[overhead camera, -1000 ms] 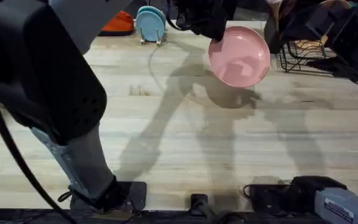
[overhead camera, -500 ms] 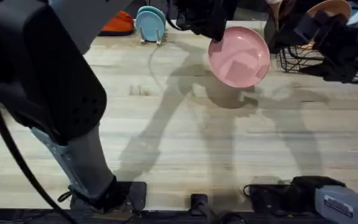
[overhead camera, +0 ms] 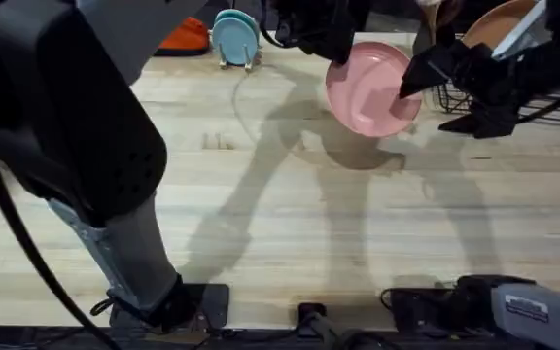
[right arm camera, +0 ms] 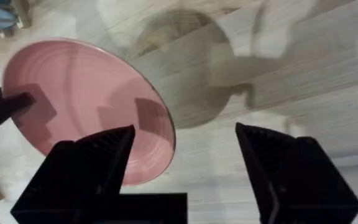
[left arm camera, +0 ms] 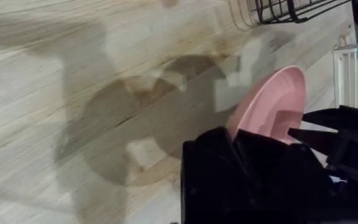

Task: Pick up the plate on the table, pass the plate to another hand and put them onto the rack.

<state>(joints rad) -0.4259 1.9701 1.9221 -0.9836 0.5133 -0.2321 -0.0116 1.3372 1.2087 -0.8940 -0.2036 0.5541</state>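
Showing handover in mid-air: plate [overhead camera: 369, 89], matte pink, round, shallow raised rim, was held tilted above table [overhead camera: 261, 214] by left gripper [overhead camera: 331, 41], clamped on far rim. Right gripper [right arm camera: 182, 168] was spread wide, astride near rim, not closed. Plate judged stiff, light, smooth, possibly slippery; rim best hold. Black wire rack [overhead camera: 552, 102] stood near.

Plate [overhead camera: 367, 92]: plain matte pink, no pattern, with darker pink shadow patches across its face.
Desk [overhead camera: 290, 214]: pale wood planks with fine lengthwise grain, crossed by soft grey shadows.
Left tool [overhead camera: 331, 44]: black.
Right tool [overhead camera: 445, 92]: black.
Rack [overhead camera: 508, 102]: black wire.
Larger plate [overhead camera: 494, 24] at the rack: peach-orange.
Small plates [overhead camera: 233, 37] at the far edge: light blue.
Object [overhead camera: 185, 37] beside them: orange-red.
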